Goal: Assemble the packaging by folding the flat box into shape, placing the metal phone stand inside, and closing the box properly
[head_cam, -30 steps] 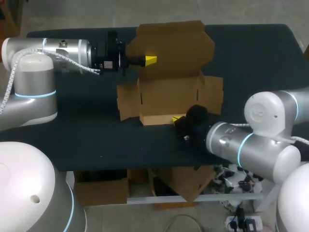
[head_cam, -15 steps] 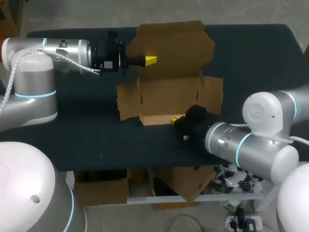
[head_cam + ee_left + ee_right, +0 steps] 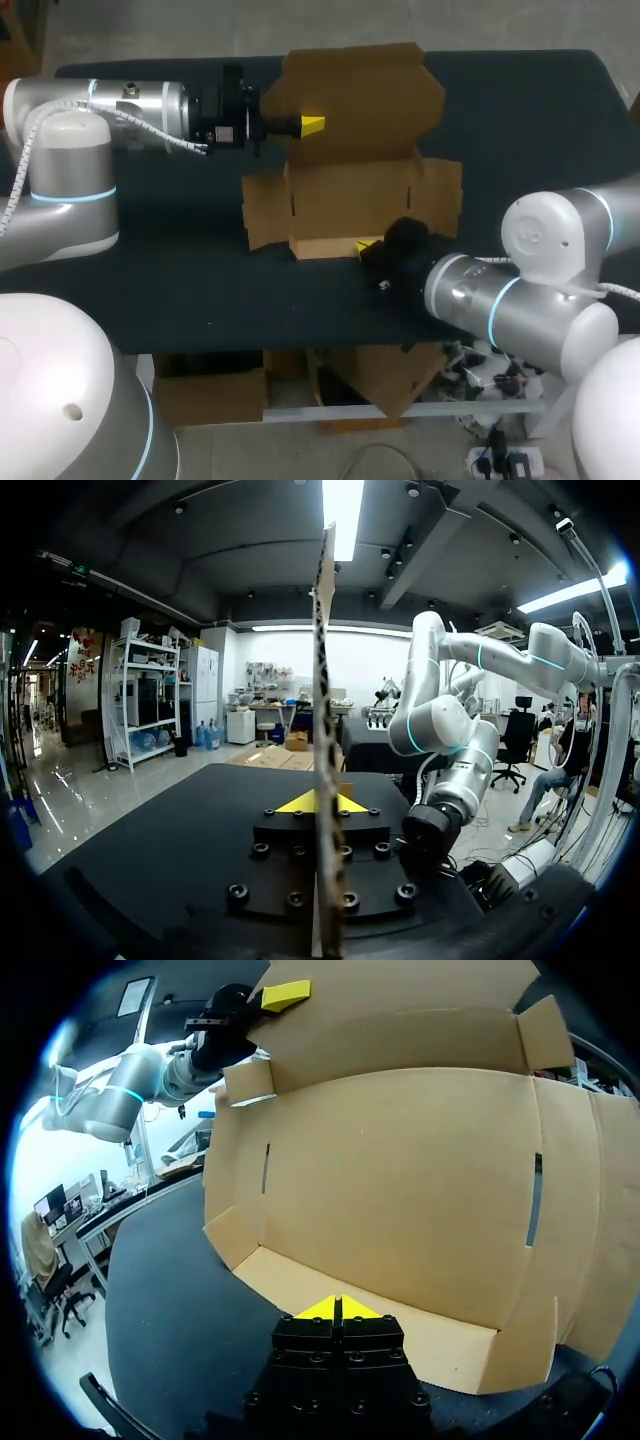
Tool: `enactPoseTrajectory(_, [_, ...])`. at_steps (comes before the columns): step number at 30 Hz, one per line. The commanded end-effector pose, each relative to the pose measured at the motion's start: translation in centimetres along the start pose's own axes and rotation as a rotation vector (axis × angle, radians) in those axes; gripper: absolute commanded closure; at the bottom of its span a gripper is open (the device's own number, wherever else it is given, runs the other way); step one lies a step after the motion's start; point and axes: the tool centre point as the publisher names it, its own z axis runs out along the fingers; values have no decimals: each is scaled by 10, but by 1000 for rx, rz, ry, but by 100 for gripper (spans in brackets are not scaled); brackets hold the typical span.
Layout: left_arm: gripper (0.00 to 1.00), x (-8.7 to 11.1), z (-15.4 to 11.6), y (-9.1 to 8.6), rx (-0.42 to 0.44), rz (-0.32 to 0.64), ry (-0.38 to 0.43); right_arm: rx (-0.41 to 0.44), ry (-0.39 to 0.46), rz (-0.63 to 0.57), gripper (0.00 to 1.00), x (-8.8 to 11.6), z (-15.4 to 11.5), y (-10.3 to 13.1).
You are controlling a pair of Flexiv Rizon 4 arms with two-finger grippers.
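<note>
I'm in the folding step: the box (image 3: pixel 350 200) is only half raised and nothing is in it yet. I can't see the phone stand in any view.

On the left, my left gripper (image 3: pixel 305 124) is clamped on the lid (image 3: pixel 360 90). In the left wrist view the cardboard runs edge-on between the two yellow tips (image 3: pixel 320 802), which holds that panel upright at the far side of the table (image 3: pixel 150 270).

In the middle, the box floor lies open with its side flaps splayed outward.

On the right, my right gripper (image 3: pixel 368 246) sits at the low front wall (image 3: pixel 322 246). Its tips (image 3: pixel 340 1308) are closed together just at the wall's near edge, and I see no cardboard between them.

As I read it, the next move is to stand the front wall and side flaps up while the lid stays held.
</note>
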Motion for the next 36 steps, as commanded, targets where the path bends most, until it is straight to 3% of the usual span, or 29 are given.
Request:
enactPoseTrajectory(1, [100, 1, 0, 1, 3, 1, 1, -4, -3, 0, 100, 1, 3, -4])
enactPoseTrajectory(11, [100, 1, 0, 1, 3, 1, 1, -4, -3, 0, 100, 1, 3, -4])
enactPoseTrajectory(16, [100, 13, -1, 4, -15, 42, -10, -4, -3, 0, 100, 1, 3, -4])
enactPoseTrajectory(36, [100, 37, -2, 15, -10, 38, 18, -4, -3, 0, 100, 1, 3, -4])
